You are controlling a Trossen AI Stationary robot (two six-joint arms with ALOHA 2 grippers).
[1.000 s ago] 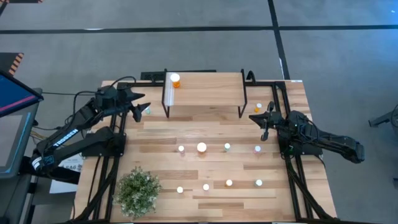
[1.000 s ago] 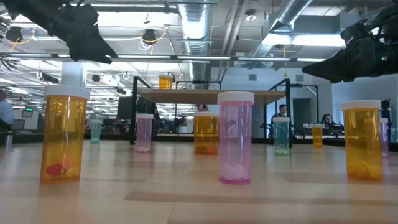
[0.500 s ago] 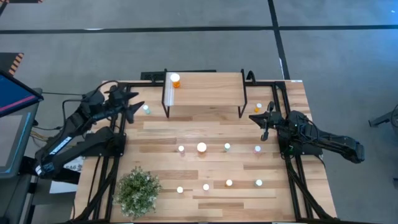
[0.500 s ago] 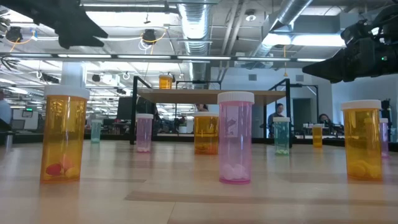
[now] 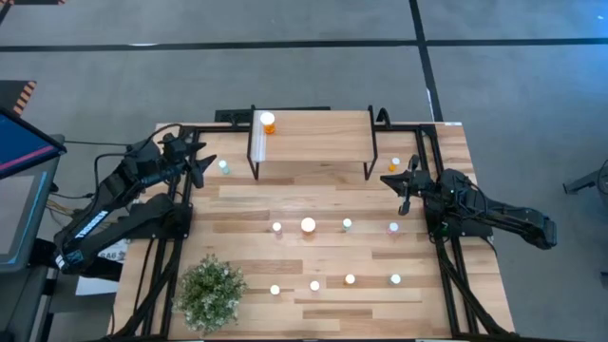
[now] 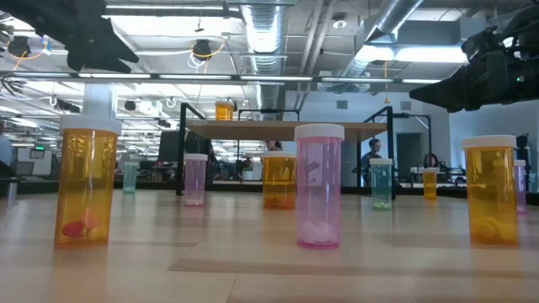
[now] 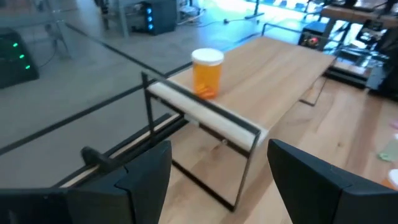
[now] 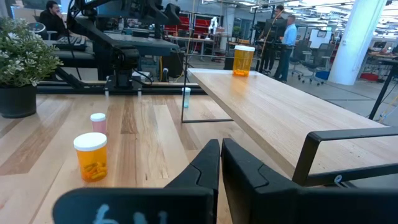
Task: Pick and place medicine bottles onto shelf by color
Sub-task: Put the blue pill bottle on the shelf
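A: Left two-finger gripper point(image 5: 200, 165), state?

B: Released, spread wide, nothing in between. Hovering off the left end of the small raised shelf with light wood plank top and thin black legs point(image 5: 318, 128). Just beside a tiny teal bottle with white cap point(image 5: 224, 167), apart from it.

A: Right two-finger gripper point(image 5: 399, 182)?

B: Clenched tight, empty. Parked near the right edge of the large wooden tabletop point(image 5: 285, 199), just off the shelf's right legs. Close to a small orange bottle with white cap point(image 5: 395, 164) standing on the tabletop by those legs.

A: On the shelf itself?

B: One orange white-capped bottle point(image 5: 268, 122), upright, at the left end of the plank, next to the white end panel.

A: Remaining bottles?

B: Upright on the tabletop, spaced apart. Row of four across the middle, among them a wider-capped bottle point(image 5: 308, 225). Second row of four nearer the front edge, e.g. a front-row bottle point(image 5: 350, 279). From the low view: orange, pink and teal bodies mixed, a tall pink bottle point(image 6: 318, 189) nearest the camera between two orange ones.

A: Anything else?

B: Green leafy potted plant point(image 5: 210, 293) at the front left corner. People far off in the room behind.
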